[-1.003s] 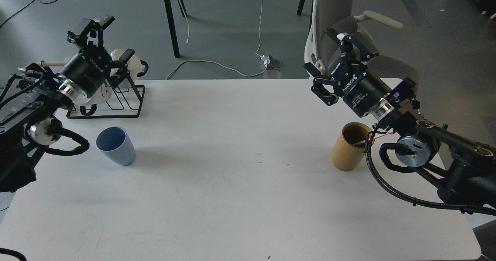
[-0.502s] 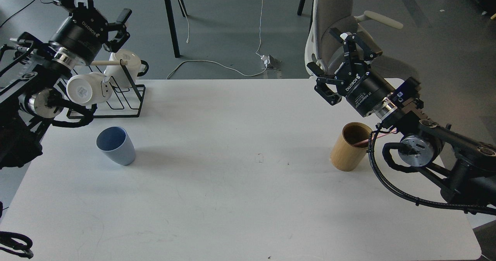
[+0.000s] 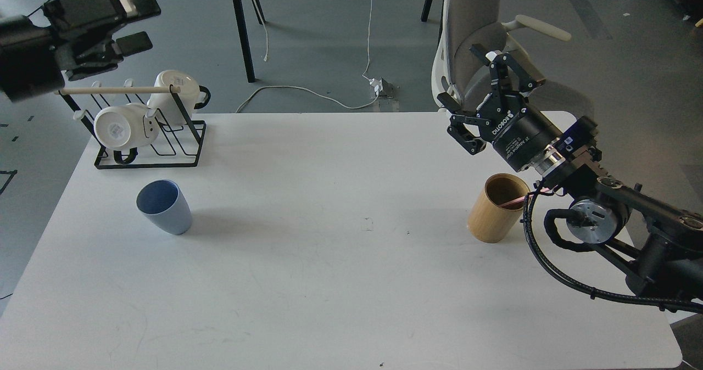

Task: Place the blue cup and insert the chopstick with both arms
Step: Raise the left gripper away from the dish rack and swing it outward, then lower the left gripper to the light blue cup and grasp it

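Note:
The blue cup [image 3: 165, 206] stands upright on the left part of the white table [image 3: 329, 282], with nothing touching it. The pink chopstick [image 3: 514, 200] leans inside the tan wooden cup [image 3: 493, 209] at the right, and only a short piece shows at the rim. My right gripper [image 3: 460, 74] hangs open and empty above the table's far right edge, up and left of the wooden cup. At the top left my left gripper [image 3: 137, 24] is blurred, held high beyond the table, open with nothing in it.
A black wire rack [image 3: 165, 158] holding two white mugs [image 3: 118, 129] and a pale wooden dowel [image 3: 115, 90] stands at the back left. A grey office chair [image 3: 475, 24] is behind the table at the right. Cables lie on the floor.
My left arm has risen and swung up and left, off the rack and the table. The right gripper has drifted slightly to the right. Both cups are unmoved.

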Available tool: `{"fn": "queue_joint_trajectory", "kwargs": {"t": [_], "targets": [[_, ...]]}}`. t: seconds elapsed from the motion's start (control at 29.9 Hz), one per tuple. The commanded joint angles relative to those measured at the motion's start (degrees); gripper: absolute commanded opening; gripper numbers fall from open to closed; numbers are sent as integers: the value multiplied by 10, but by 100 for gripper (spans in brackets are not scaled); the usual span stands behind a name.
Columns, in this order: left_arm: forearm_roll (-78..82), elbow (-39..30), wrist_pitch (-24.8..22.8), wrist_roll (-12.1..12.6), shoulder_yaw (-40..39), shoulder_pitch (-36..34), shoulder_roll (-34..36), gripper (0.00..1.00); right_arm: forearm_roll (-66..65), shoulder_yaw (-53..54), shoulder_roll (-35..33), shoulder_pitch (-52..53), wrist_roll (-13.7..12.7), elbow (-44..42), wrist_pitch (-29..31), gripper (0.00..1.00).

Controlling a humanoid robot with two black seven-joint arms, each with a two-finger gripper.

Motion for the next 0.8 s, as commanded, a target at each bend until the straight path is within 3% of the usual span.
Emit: {"fn": "queue_joint_trajectory", "kwargs": {"t": [0.0,0.13,0.54,0.77], "targets": [[187,35,0,0,78,1,-2,100,0,-1,-4,-7,0,-1,0,94],[221,86,0,0,120,5,-32,100,0,-1,-5,-10,0,-5,0,94],[225,245,25,0,122,24,-150,95,0,0,-28,-27,0,-5,0,94],[225,269,43,0,122,45,-189,81,0,0,-38,-35,0,-5,-1,94]]}}
